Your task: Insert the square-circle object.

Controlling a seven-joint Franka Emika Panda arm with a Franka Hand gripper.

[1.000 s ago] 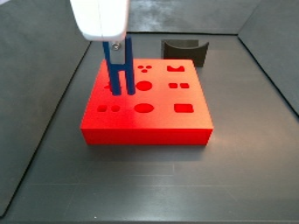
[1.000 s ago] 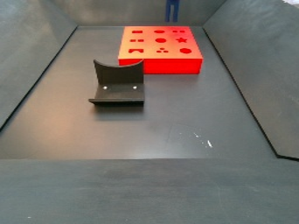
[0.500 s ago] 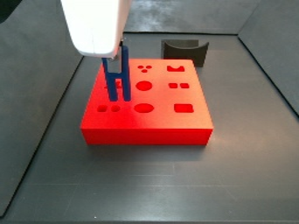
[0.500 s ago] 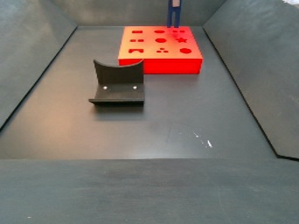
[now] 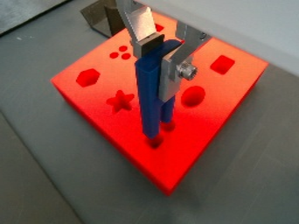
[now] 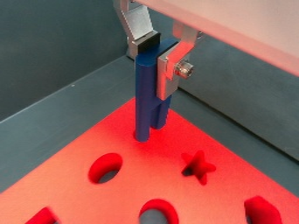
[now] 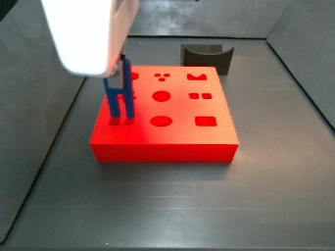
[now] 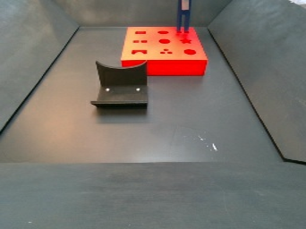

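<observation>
Compared with 1 second ago, the gripper (image 5: 162,54) has carried the square-circle object (image 5: 155,92) from the middle of the red block (image 7: 183,137) toward one of its corners, next to a desk edge. Its jaws are closed on the peg's upper end, holding it upright. In a side view the peg's 2 bars (image 7: 119,101) reach the block's top at the small corner holes, so insertion looks about to begin; whether the tips have entered is unclear. The dark grey curved stand (image 8: 120,86) sits apart.
</observation>
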